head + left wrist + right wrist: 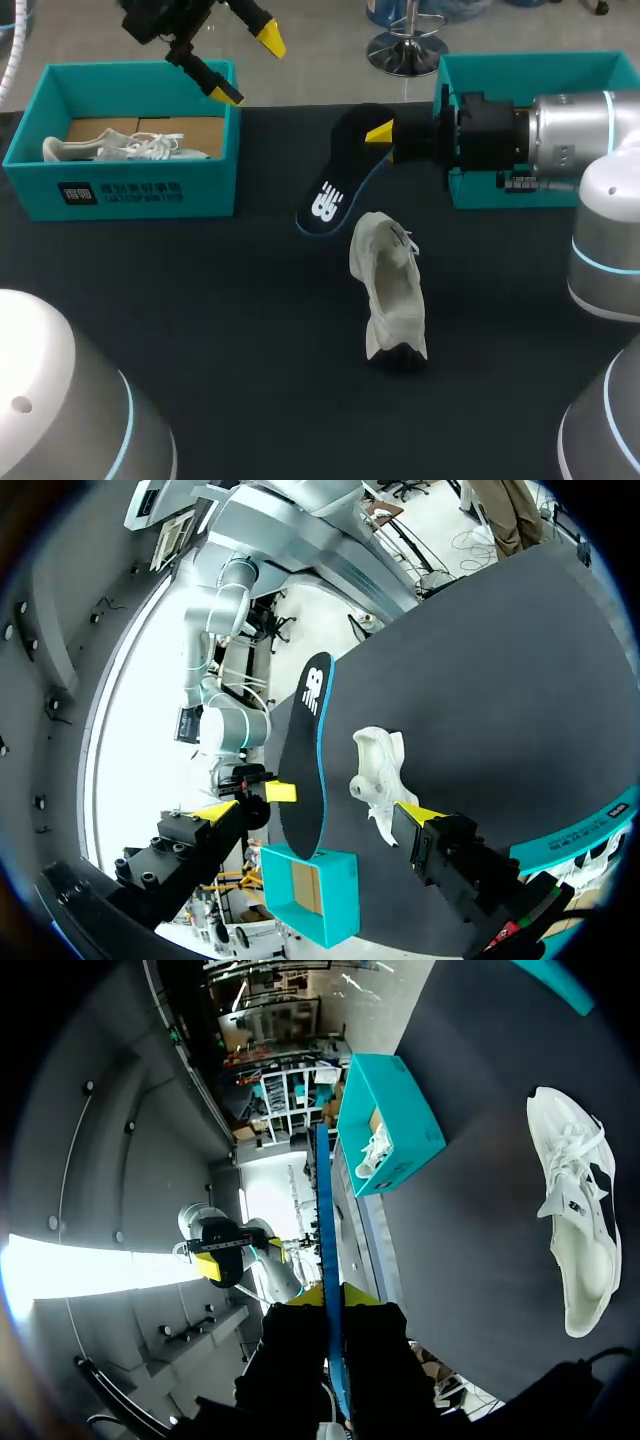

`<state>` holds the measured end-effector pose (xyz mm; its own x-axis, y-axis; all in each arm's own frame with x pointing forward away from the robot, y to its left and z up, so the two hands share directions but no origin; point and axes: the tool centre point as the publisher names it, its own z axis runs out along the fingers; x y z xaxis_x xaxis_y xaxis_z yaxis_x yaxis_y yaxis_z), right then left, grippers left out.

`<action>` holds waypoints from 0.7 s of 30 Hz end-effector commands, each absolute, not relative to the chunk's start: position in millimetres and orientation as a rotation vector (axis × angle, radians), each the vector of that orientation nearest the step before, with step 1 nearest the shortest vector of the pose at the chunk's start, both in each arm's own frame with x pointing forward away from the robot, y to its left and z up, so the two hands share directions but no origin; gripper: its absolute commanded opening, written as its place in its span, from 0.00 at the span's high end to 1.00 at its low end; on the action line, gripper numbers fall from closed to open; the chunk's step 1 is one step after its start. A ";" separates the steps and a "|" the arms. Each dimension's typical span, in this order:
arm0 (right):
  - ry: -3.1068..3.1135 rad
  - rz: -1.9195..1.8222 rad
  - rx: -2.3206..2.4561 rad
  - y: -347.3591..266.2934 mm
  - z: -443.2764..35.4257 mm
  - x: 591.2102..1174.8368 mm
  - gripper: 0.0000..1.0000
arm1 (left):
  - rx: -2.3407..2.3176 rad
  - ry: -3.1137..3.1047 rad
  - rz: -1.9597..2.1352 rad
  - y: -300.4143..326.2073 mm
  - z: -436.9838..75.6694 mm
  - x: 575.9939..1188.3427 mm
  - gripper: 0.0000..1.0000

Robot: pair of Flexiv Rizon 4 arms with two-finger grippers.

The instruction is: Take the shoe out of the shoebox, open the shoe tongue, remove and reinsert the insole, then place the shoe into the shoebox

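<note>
Two grippers, only one busy. My right gripper is clamped on one end of the insole, fingers pinching it across its thin faces. The rest of the insole sticks out ahead of the fingers, its free end high above the table. My left gripper hangs with fingers spread wide and nothing between them, above the far corner of the left shoebox, where a second shoe lies. The shoe I'm working on sits on the table outside both boxes, just beyond the insole's free end and well apart from the left gripper. The right shoebox is behind my right wrist.

My judgement is that the insole is out and reinsertion is the step in hand. To do it well:
- Bring the left gripper down beside the shoe first, to pin it and hold the tongue back, or the shoe will likely skid.
- Line the insole's length up with the shoe's length.
- Lead with the free end, angled down into the opening toward the toe.
- Slide it in, don't stab: the insole is floppy and could buckle.
- Let go only once it lies flat inside.
</note>
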<state>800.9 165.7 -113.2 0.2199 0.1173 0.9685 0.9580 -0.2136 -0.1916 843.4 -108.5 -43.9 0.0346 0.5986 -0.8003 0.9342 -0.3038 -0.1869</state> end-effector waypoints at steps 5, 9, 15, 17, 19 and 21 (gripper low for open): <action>-1.050 -1.122 -1.560 166.3 -112.5 799.9 1.00 | 1.569 1.404 -1.371 -111.1 -53.8 833.0 0.00; -1.050 -1.122 -1.560 166.3 -112.5 799.9 1.00 | 1.564 1.411 -1.375 -113.5 -53.4 833.3 0.00; -1.050 -1.122 -1.560 166.3 -112.5 799.9 1.00 | 1.553 1.418 -1.367 -114.2 -61.3 832.9 0.00; -1.050 -1.122 -1.560 166.3 -112.5 799.9 1.00 | 1.544 1.394 -1.374 -114.2 -66.2 832.2 0.00; -1.050 -1.122 -1.560 166.3 -112.5 799.9 1.00 | 1.539 1.408 -1.376 -115.0 -70.3 831.5 0.00; -1.050 -1.122 -1.560 166.3 -112.5 799.9 1.00 | 1.549 1.399 -1.384 -115.7 -72.0 830.6 0.00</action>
<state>800.8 165.6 -113.2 0.2196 0.1170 0.9686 0.9579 -0.2140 -0.1913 830.8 -114.5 -67.7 -0.1129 0.3105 -0.9438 0.9515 -0.2399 -0.1927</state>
